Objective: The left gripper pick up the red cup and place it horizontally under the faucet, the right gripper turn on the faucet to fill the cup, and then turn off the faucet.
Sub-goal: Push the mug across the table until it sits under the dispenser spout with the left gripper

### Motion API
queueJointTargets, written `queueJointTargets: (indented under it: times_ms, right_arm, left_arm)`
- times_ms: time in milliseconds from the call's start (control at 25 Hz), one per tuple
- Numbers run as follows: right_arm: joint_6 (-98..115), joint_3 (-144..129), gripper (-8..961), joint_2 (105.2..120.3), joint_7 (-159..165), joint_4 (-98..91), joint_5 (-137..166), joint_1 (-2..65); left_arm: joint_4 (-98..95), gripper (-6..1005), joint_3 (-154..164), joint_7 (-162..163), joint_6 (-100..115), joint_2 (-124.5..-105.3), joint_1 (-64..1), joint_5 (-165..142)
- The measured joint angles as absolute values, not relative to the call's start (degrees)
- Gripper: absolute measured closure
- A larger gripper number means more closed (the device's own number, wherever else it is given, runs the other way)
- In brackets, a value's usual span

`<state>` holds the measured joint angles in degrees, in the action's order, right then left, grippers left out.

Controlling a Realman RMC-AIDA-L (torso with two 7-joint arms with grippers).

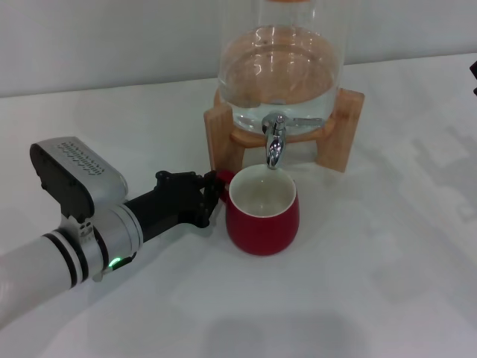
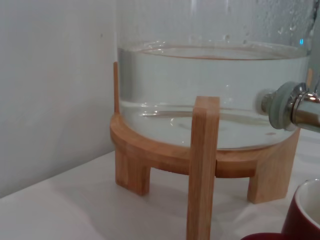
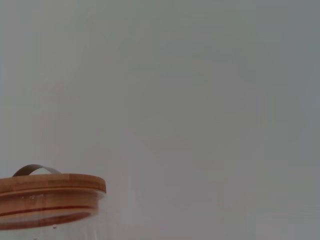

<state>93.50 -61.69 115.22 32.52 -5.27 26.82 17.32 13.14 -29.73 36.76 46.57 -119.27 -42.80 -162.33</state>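
The red cup (image 1: 262, 214) stands upright on the white table, white inside and empty, right below the spout of the chrome faucet (image 1: 274, 143). My left gripper (image 1: 215, 192) reaches in from the left and is shut on the cup's small red handle. In the left wrist view the cup's rim (image 2: 306, 214) shows at one corner, and the faucet's base (image 2: 294, 107) sticks out of the glass jar. Only a black bit of my right gripper (image 1: 474, 77) shows at the right edge of the head view, well away from the faucet.
The clear glass water jar (image 1: 279, 71) sits on a wooden stand (image 1: 344, 138) at the back of the white table (image 1: 373, 283). The right wrist view shows the jar's wooden lid (image 3: 50, 186) against a plain wall.
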Motion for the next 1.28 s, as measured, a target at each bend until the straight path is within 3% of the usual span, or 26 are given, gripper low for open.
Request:
queueJointTargets:
  times_ms: [400,1280]
  right_arm:
    - [93.53,-61.69,186,115.22,32.52,-5.27,26.81,17.28]
    - [94.13,-62.3,186,115.22,32.52,-5.27,26.8,17.22]
  left_arm:
    - [13.51,889,-29.71,36.8,46.5,-119.27,-42.8,-162.33]
    - [13.71,687,-29.8,37.35,45.79,-119.27,-42.47,-162.1]
